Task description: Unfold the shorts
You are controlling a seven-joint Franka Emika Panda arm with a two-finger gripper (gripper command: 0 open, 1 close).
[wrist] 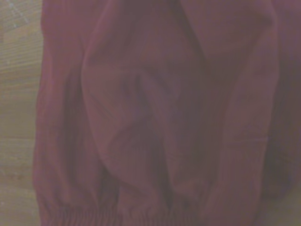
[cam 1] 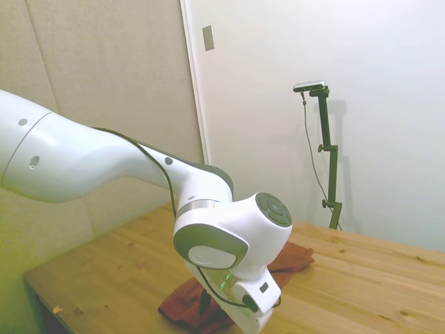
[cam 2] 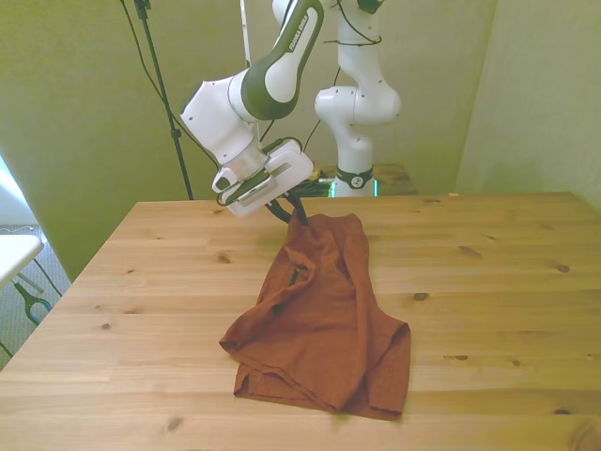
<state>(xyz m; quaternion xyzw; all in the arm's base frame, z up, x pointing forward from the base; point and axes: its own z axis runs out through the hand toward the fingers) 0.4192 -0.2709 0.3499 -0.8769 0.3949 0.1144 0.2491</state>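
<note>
The gripper (cam 2: pixel 299 212) is closed on the far edge of the wrinkled rust-red shorts (cam 2: pixel 324 315), which lie on the wooden table (cam 2: pixel 141 310) reaching toward its near edge.

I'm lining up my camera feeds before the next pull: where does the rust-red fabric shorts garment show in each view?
Side view: the rust-red fabric shorts lie low at centre, mostly hidden behind the white arm.
Front view: the shorts lie spread at the table's centre, far edge at the gripper.
Wrist view: wrinkled red cloth nearly fills the picture.
Shared landmark: the wooden table.
</note>
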